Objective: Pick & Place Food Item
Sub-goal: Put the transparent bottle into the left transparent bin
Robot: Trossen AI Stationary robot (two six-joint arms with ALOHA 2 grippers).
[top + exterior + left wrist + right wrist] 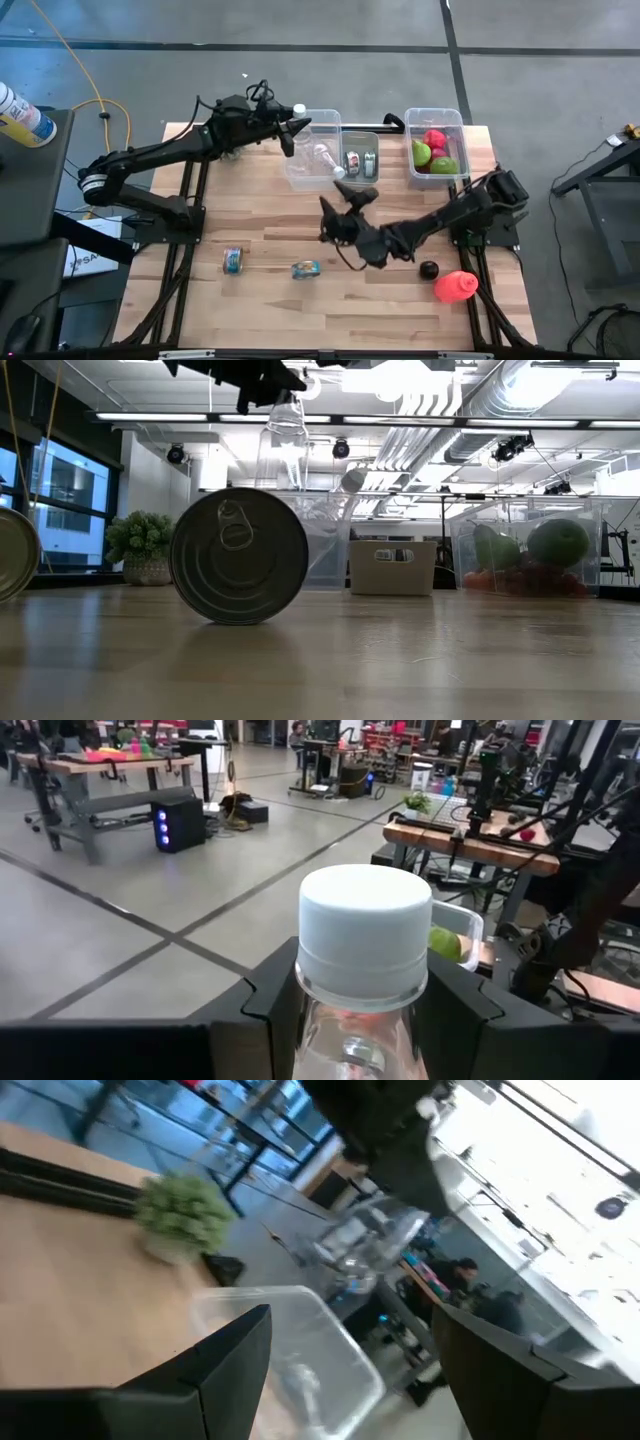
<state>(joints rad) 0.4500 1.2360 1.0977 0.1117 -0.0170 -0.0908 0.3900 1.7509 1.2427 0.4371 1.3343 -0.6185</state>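
**Meanwhile, a clear bottle hangs over the left bin**

Up at about 11 o'clock on the table (260, 215), the left tool (292, 133) is clamped on the neck of a clear plastic bottle (297, 112), its white cap (364, 932) showing between the two dark fingers (262, 1005) in the left wrist view. The bottle is held in the air above the clear bin (312, 150), which already contains another clear bottle (326, 161). Just beside that bin, toward 12 o'clock, sits a small tan bin (360, 157) with cans inside, and at 1 o'clock a further clear bin (436, 147) holds green and red fruit.

The right tool (345, 210) hovers near the table's centre with its fingers spread apart and nothing between them. Two cans (232, 260) lie on their sides toward 7 o'clock, well apart from the bins. A dark round fruit (428, 269) and a red bottle (456, 286) lie near 4 o'clock.
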